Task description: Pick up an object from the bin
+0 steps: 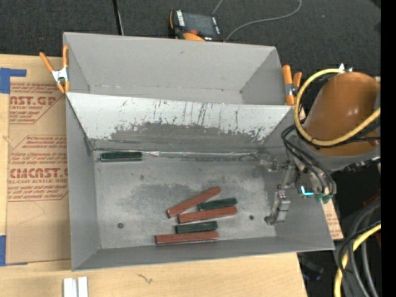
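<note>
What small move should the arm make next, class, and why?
Probably slide the gripper left, toward the heap of sticks. It hangs over bare floor by the bin's right wall; the nearest pieces, a dark green stick and a red-brown stick, lie to its left.

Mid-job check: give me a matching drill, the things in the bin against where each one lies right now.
Things:
1. lone green bar
2. slanted red bar
3. lowest red bar
4. gripper

Places:
A. right side of the bin floor
B. by the front wall, lowest in view
C. back left, along the far wall
D. farthest bar of the middle group

Pairs: 1-C, 2-D, 3-B, 4-A
</note>
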You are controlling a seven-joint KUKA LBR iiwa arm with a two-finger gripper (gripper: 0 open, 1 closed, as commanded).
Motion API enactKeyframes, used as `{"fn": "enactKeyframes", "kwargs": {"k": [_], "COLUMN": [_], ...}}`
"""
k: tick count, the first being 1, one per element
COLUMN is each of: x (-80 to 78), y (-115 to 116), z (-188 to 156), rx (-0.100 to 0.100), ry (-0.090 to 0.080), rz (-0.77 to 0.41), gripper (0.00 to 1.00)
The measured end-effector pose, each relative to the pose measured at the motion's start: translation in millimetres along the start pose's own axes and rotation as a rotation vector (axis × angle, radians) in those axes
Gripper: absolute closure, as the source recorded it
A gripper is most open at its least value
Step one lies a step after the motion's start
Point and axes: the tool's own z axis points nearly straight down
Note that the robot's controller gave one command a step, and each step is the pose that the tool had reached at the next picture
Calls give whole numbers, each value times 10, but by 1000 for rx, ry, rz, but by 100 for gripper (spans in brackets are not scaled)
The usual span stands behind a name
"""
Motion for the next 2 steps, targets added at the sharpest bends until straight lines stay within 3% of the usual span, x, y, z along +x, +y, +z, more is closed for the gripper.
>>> {"fn": "enactKeyframes", "kwargs": {"k": [1, 2], "x": [-456, -471], "y": [350, 335], "z": [1446, 1400], "rx": [-1, 2], "ry": [-1, -6], "rz": [-76, -75], "gripper": [0, 100]}}
